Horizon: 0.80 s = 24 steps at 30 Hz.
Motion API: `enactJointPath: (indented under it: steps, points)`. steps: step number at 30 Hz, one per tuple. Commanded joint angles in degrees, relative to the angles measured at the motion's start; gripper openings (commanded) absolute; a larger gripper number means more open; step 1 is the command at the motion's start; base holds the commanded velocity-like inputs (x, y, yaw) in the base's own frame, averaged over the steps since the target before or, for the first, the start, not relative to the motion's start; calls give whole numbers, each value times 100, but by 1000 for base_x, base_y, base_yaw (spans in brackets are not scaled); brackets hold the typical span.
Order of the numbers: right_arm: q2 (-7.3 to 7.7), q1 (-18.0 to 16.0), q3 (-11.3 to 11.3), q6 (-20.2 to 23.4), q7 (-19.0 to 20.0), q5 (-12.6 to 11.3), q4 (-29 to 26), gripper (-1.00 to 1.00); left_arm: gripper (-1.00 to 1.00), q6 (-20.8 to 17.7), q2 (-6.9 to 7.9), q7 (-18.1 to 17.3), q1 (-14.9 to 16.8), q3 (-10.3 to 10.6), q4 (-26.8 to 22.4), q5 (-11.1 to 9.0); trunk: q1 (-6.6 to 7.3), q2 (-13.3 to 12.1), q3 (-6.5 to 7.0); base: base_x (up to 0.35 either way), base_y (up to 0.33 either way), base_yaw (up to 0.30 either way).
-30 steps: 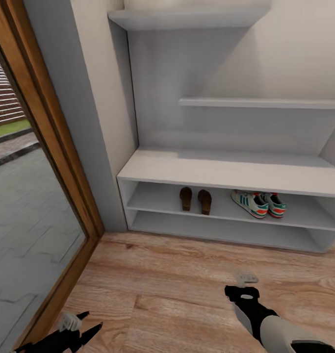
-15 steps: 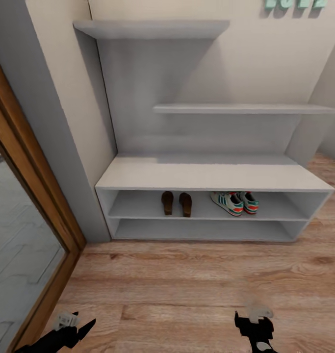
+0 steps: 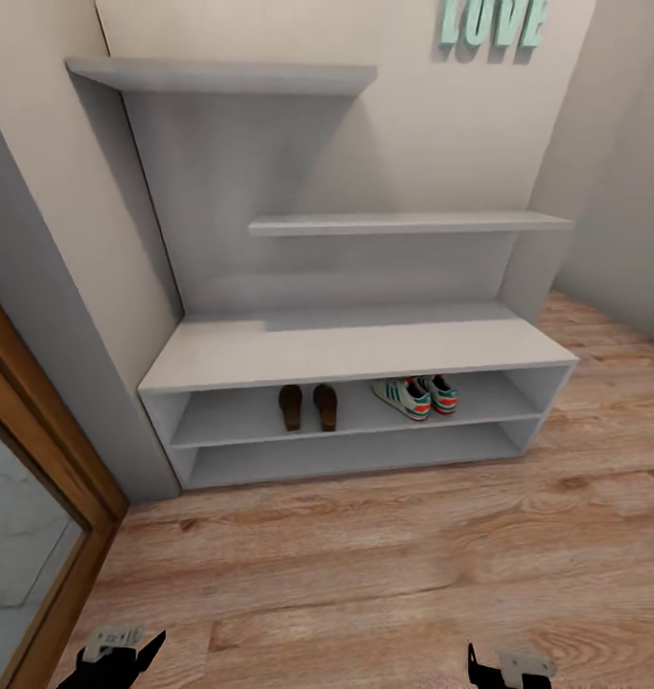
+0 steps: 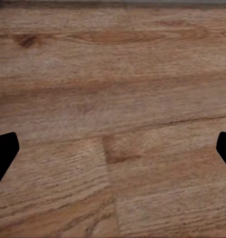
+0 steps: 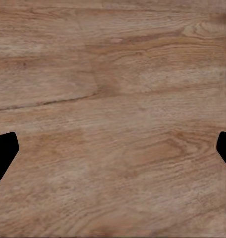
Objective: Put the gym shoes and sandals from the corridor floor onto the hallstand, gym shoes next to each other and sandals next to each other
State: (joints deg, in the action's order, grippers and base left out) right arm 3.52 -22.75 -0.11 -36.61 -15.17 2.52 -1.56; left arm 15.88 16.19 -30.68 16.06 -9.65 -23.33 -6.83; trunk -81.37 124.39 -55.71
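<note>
Left hand: the left hand sits at the near left edge of the head view, low over the floor; in its wrist view the two dark fingertips stand wide apart with only bare planks between them, so it is open and holds nothing.
Right hand: the right hand shows at the near right edge; its fingertips are likewise spread wide over bare wood, open and empty.
Corridor floor: the corridor floor of light brown planks with grain and knots runs from the hands to the foot of the rack.
Door frame: a wooden door frame stands at the near left.
Hallstand: the light-grey hallstand stands against the far wall, with two open shelf rows under its flat top and stepped wall shelves above.
Sandals: the two sandals rest side by side on the upper shelf row, left of centre.
Gym shoes: the two gym shoes lie next to each other on the same row, just right of the sandals.
Wall letters: teal "LOVE" letters hang on the wall at far right above the shelves.
</note>
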Motion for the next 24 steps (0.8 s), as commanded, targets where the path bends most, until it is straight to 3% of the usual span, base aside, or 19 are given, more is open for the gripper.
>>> enactJointPath:
  steps: [1, 9, 10, 13, 19, 23, 24]
  points:
    - [1, 35, 2, -57, -30, 27, 6, 100, 100, 8, -15, 65, 2, -20, 43, -38, 23, -40, 18, 0, 0, -277]
    - [17, 308, 1, -479, -30, 27, 9, 100, 100, 118, -171, 883, 2, -13, 352, -16, 199, -361, 198, 0, 0, -277]
    - [26, 420, 1, -587, -33, 25, 9, 100, 100, 210, -199, 1139, 2, -12, 460, -24, 221, -401, 221, 0, 0, -277]
    - [31, 534, 2, -658, -41, 22, 7, 100, 100, 378, -227, 1434, 2, -11, 658, -41, 287, -521, 289, 0, 0, -277]
    - [33, 599, 2, -691, -46, 23, 7, 100, 100, 669, -316, 1799, 2, -14, 995, -60, 419, -762, 427, 0, 0, -274]
    - [32, 613, 2, -689, -43, 27, 6, 100, 100, 791, -429, 2041, 2, -14, 1173, -56, 507, -922, 520, 0, 0, -268]
    - [23, 619, 2, -684, -46, 28, 9, 100, 100, 845, -566, 2289, 2, 1, 1288, -23, 529, -962, 543, 0, 0, -265]
